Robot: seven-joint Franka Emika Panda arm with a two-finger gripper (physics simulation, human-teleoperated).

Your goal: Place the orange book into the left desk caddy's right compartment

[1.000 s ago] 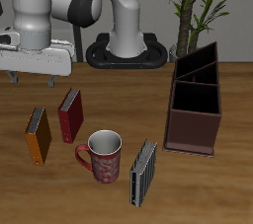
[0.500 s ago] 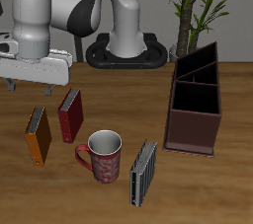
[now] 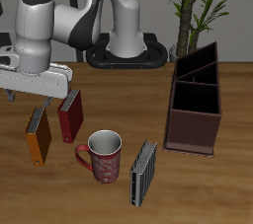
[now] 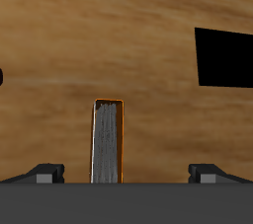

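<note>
- Exterior view: gripper (image 3: 41,101) sits directly above the orange book (image 3: 38,135), fingertips just over its top edge, not gripping it.
- Orange book stands upright on the table (image 3: 119,193), beside the dark red book (image 3: 70,115), which also stands upright and slightly farther back.
- Mug (image 3: 102,155) is near the dark red book, closer to the table's front edge; grey-black striped book (image 3: 144,172) stands beside the mug.
- Left desk caddy (image 3: 196,110) is well apart from the orange book, across the table; its right compartment (image 3: 195,98) holds nothing visible.
- Wrist view: orange book (image 4: 107,140) seen edge-on, between the two fingers (image 4: 43,173) but nearer the left one, clear gap on both sides. Jaws spread wide, nothing held.
- Potted plant (image 3: 198,6) behind the caddy.
</note>
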